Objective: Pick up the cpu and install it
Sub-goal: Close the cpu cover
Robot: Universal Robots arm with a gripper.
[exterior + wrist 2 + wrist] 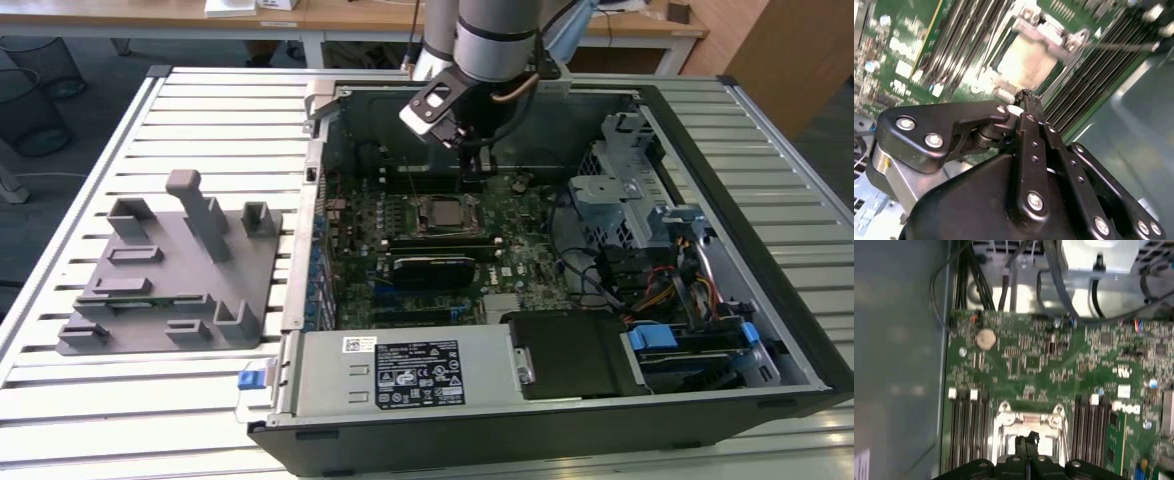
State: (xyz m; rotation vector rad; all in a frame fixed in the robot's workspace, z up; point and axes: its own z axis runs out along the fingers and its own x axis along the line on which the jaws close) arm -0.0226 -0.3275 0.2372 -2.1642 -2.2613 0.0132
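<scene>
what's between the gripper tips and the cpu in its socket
Nothing. In the second wrist view the gripper hangs just above the cpu, with only a bare gap between them. The first wrist view agrees.

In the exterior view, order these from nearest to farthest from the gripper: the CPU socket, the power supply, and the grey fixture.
From the gripper:
1. CPU socket, just below it inside the case.
2. Power supply, at the case's near edge.
3. Grey fixture, outside the case, on the exterior view's left.

the arm's gripper [471, 160] hangs inside the open computer case [787, 330], just above the motherboard socket [446, 214].
</scene>
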